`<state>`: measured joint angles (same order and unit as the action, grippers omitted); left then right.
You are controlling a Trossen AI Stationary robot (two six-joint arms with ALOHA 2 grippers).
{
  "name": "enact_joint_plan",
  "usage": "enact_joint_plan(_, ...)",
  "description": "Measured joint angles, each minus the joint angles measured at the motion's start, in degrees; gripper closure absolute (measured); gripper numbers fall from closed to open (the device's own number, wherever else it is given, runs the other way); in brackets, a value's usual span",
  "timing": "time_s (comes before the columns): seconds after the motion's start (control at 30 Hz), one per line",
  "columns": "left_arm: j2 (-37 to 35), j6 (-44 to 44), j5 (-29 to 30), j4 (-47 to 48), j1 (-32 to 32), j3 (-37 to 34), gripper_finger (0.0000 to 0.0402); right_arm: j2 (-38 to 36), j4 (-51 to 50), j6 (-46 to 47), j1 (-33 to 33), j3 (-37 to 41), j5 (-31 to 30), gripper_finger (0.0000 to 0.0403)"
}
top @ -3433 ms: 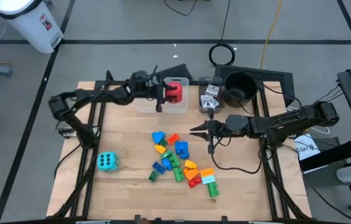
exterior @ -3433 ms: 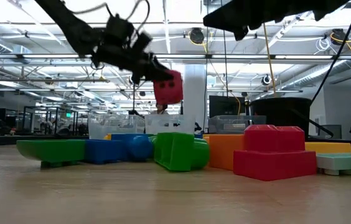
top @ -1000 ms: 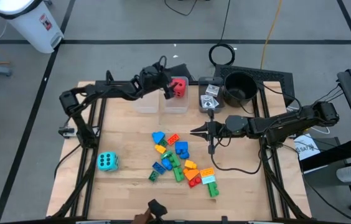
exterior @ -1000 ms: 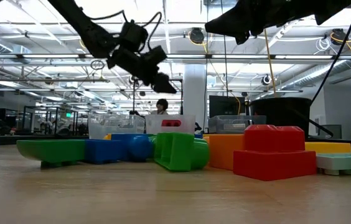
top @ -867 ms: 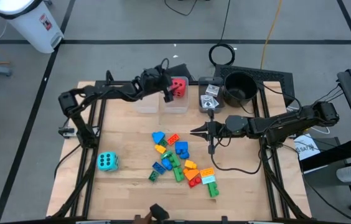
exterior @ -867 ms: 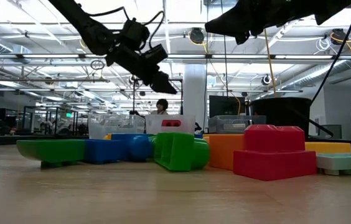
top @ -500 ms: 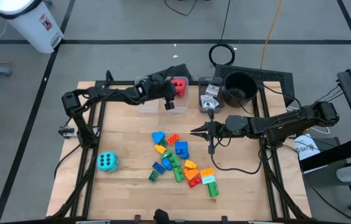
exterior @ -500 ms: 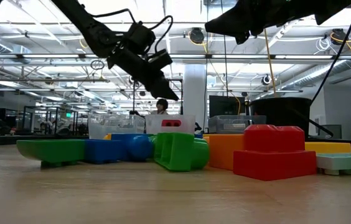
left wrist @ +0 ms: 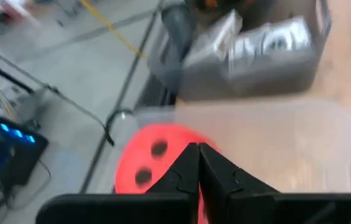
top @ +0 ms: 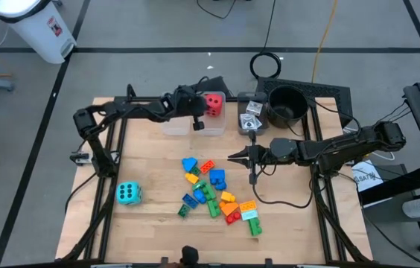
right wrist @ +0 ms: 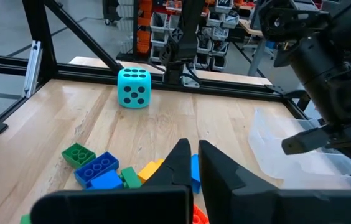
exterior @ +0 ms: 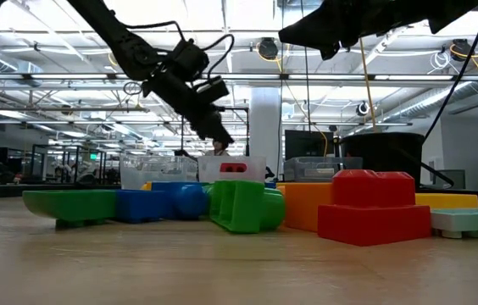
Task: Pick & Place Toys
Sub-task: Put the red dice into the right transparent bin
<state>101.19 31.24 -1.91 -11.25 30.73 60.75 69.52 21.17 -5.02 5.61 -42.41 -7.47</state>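
Red die in clear bin — left pincer shut, empty, just above bin. Brick pile mid-counter, directly below right pincer — shut, empty, nearer. Teal die on left arm's side.

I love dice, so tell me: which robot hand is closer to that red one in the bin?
Left. The left gripper hovers right beside the red die; the right gripper waits farther off, above the bricks.

A grey floor crossed by dark lines surrounds the wooden table; a white bin stands far beyond the left arm's side; cables trail across the floor; ceiling trusses and bright lights hang overhead.
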Motion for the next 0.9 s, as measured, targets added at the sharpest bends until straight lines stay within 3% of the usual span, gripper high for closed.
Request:
enact_joint_plan(0.33,1.3,-1.0,-8.5,3.3,2.3,0.0,0.0397,0.0,0.1,-0.2,0.0,0.0,0.0,0.0401)
enact_joint_plan(0.67,6.3,-1.5,-8.0,0.0,1.7,2.7,0.0399,0.0,0.4,-0.2,0.0,0.0,0.0,0.0402)
enact_joint_plan(0.9,8.0,-4.3,-4.7,6.6,2.3,7.7,0.0399,0.0,0.4,-0.2,0.0,0.0,0.0,0.0401)
